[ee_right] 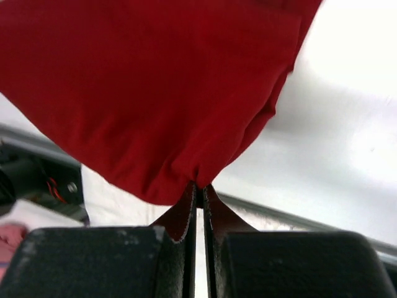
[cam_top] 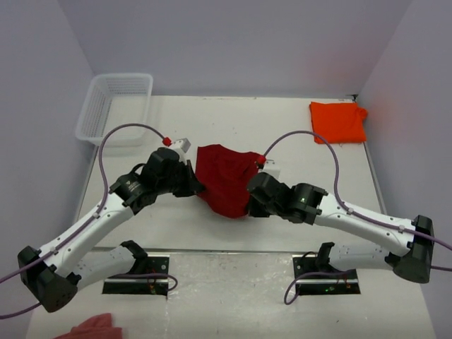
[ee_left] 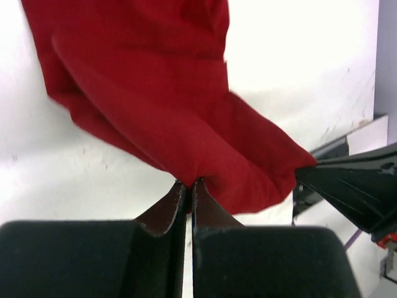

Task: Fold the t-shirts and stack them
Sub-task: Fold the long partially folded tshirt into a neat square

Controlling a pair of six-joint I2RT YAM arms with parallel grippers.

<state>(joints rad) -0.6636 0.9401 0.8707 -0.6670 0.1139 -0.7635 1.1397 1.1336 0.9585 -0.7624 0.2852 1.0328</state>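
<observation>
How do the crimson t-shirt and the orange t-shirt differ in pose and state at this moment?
The crimson t-shirt is bunched and unfolded; the orange t-shirt lies as a folded rectangle. The crimson one is pinched by the left gripper and the right gripper; the orange one is untouched. The crimson one is central; the orange one sits at the far right. Both are plain soft cloth.

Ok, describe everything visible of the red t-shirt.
The red t-shirt is soft, dark crimson cloth, plain, wrinkled and bunched rather than flat. It is held up over the middle of the white table; whether its low part rests on the surface is unclear. The left gripper and the right gripper are each shut on a pinch of its edge, one at each side.
</observation>
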